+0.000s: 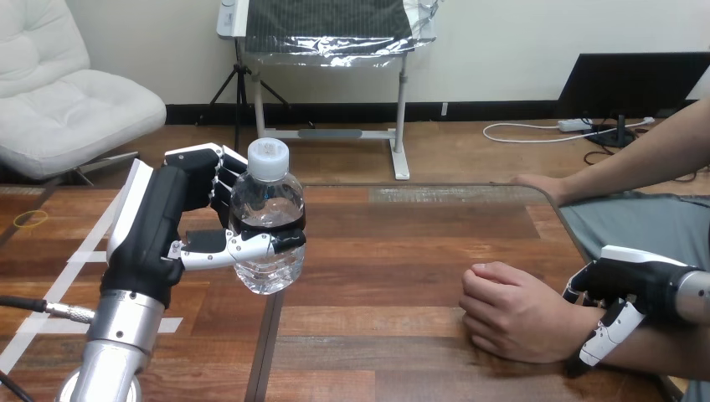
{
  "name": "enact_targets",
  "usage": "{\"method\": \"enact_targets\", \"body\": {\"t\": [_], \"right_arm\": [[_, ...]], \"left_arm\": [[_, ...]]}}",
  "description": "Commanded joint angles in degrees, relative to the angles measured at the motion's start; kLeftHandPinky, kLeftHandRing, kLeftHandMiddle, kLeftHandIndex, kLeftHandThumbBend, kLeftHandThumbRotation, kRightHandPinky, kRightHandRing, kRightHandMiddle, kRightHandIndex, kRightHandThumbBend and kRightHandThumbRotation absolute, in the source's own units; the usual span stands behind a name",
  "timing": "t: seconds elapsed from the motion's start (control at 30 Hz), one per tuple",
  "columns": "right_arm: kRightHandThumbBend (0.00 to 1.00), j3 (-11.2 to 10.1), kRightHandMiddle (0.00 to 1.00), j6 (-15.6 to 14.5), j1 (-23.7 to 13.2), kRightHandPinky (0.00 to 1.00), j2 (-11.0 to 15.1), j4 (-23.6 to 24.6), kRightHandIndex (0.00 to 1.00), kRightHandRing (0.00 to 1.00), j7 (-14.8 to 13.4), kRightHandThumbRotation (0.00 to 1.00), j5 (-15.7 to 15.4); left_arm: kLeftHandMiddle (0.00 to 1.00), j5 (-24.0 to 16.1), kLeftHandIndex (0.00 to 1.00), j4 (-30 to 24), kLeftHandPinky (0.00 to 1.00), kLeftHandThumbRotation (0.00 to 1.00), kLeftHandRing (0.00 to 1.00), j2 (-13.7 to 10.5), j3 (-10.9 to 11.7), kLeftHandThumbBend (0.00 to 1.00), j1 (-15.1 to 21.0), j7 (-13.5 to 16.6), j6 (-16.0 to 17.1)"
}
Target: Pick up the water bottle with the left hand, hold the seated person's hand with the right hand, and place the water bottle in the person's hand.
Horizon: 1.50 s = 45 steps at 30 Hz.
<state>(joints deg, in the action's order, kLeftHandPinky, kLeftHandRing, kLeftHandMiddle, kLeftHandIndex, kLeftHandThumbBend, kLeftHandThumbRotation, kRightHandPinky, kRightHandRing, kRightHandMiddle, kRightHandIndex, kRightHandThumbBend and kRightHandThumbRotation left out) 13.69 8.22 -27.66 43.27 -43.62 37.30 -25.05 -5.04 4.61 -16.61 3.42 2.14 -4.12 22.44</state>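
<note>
A clear water bottle [268, 219] with a white cap is upright in the air above the left half of the wooden table [402, 251]. My left hand [180, 219] is shut on it, fingers behind it and thumb across its front. The person's hand [511, 311] rests on the table at the right as a loose fist, knuckles toward the bottle. My right hand [632, 280] sits on that hand's wrist, fingers curled over the top and thumb against the near side. The bottle is well apart from the person's hand, to its left.
The person's other hand [538, 184] lies flat at the table's far right edge. White tape lines [71, 272] and a yellow rubber band [32, 219] mark the table's left side. A dark seam [266, 343] runs through the tabletop below the bottle.
</note>
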Motion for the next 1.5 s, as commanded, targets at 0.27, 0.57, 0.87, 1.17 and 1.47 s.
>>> {"method": "enact_targets", "body": {"t": [0.27,0.57,0.87,1.17,1.47], "right_arm": [[0.88,4.2,0.70,-5.4,2.2,0.53,-2.3,1.6,0.69,0.63,3.7,0.15,-2.2],[0.81,6.2,0.73,-6.6,2.2,0.52,-2.5,2.6,0.74,0.65,3.7,0.32,-3.8],[0.82,8.6,0.76,-10.5,1.8,0.50,-3.5,3.8,0.77,0.66,3.7,0.33,-6.3],[0.85,11.8,0.81,-13.6,2.3,0.46,-3.7,7.3,0.81,0.69,1.9,0.32,-11.1],[0.89,13.5,0.78,-15.0,3.9,0.41,-3.5,11.5,0.80,0.66,-0.6,0.31,-14.9]], "left_arm": [[0.34,1.0,0.37,-3.4,0.24,0.00,0.30,0.6,1.3,0.71,2.4,0.7,0.8],[0.34,1.0,0.37,-3.4,0.24,0.00,0.30,0.7,1.2,0.71,2.3,0.7,1.1],[0.34,0.9,0.37,-3.4,0.23,0.00,0.29,0.6,1.2,0.71,2.3,0.8,1.5],[0.34,0.6,0.37,-4.0,0.23,0.00,0.29,0.6,1.3,0.71,2.0,0.9,1.0],[0.34,0.5,0.37,-4.0,0.23,0.00,0.29,0.6,1.3,0.71,2.0,1.0,1.2]]}}
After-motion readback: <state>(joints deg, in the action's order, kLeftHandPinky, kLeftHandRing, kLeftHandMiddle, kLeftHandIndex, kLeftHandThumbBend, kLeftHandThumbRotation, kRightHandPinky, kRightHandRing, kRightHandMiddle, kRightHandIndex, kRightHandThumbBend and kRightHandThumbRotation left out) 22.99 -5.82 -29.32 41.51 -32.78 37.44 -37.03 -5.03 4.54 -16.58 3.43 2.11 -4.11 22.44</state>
